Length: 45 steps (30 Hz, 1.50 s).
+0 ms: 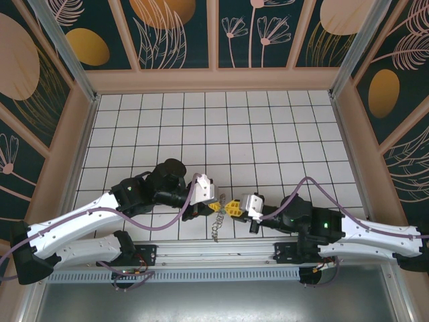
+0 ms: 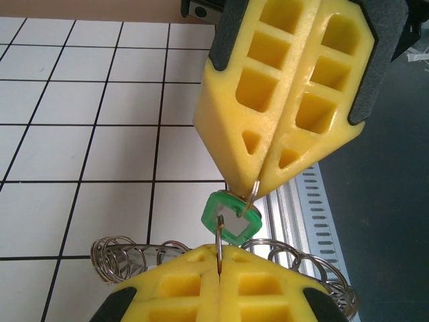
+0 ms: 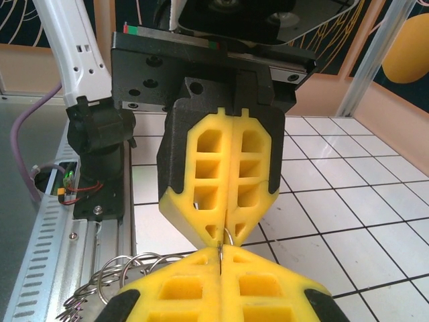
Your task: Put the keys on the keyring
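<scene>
As my left gripper (image 2: 220, 263) and right gripper (image 2: 257, 184) clamp tip to tip, the key (image 2: 231, 218) hangs between them, at 6 o'clock on the tiles (image 1: 221, 127).
Left is closed hard on the ring (image 2: 219, 240) wire threading the key; right, I judge, nips a silvery ring wire through the key's tag. I'd slide in tiny moves, no tugging. Rail (image 2: 301, 201) sits close at 5 o'clock; free room opens toward 12.

The floor (image 1: 201, 127) is white tiles with thin black lines. Dark walls (image 1: 184, 40) around it carry pale flower drawings (image 1: 271, 30) and orange ovals (image 1: 87, 47), framed in light wood (image 1: 214, 80).
</scene>
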### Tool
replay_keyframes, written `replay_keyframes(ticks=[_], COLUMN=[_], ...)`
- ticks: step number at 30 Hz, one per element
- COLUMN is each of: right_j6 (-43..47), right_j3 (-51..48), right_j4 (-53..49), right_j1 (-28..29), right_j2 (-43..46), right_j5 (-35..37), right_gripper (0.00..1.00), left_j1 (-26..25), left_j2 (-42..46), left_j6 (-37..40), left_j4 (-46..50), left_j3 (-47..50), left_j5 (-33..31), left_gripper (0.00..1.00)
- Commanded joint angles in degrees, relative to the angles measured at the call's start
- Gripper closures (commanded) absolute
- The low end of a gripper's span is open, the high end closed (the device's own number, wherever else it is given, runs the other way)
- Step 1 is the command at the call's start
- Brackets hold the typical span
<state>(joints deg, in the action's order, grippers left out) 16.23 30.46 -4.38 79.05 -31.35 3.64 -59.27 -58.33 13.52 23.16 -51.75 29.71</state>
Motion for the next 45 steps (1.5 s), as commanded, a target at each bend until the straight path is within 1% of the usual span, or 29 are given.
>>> replay_keyframes(ticks=[1, 21, 23, 30, 45], right_j6=[1.0, 0.3, 0.2, 0.0, -0.8], right_j3=[-0.4, -1.4, -1.4, -1.2, -1.0], right_j4=[3.7, 4.3, 4.2, 3.4, 2.5], right_j1=[-0.5, -3.1, -3.1, -3.6, -3.8], right_j2=[0.0, -0.7, -0.8, -0.6, 0.6], right_j5=[0.9, -2.5, -4.2, -6.1, -6.6], right_gripper=[1.0, 1.0, 1.0, 1.0, 1.0], left_j1=[0.0, 0.1, 0.1, 0.1, 0.1], left_j2=[0.2, 0.0, 0.0, -0.1, -0.2], left_j6=[0.9, 0.6, 0.7, 0.6, 0.7], left_j4=[-2.0, -2.1, -2.1, -2.1, -1.9], left_j3=[-0.7, -0.6, -0.7, -0.6, -0.6], left_j5=[1.5, 1.4, 1.5, 1.2, 1.2], left_gripper=[1.0, 1.0, 1.0, 1.0, 1.0])
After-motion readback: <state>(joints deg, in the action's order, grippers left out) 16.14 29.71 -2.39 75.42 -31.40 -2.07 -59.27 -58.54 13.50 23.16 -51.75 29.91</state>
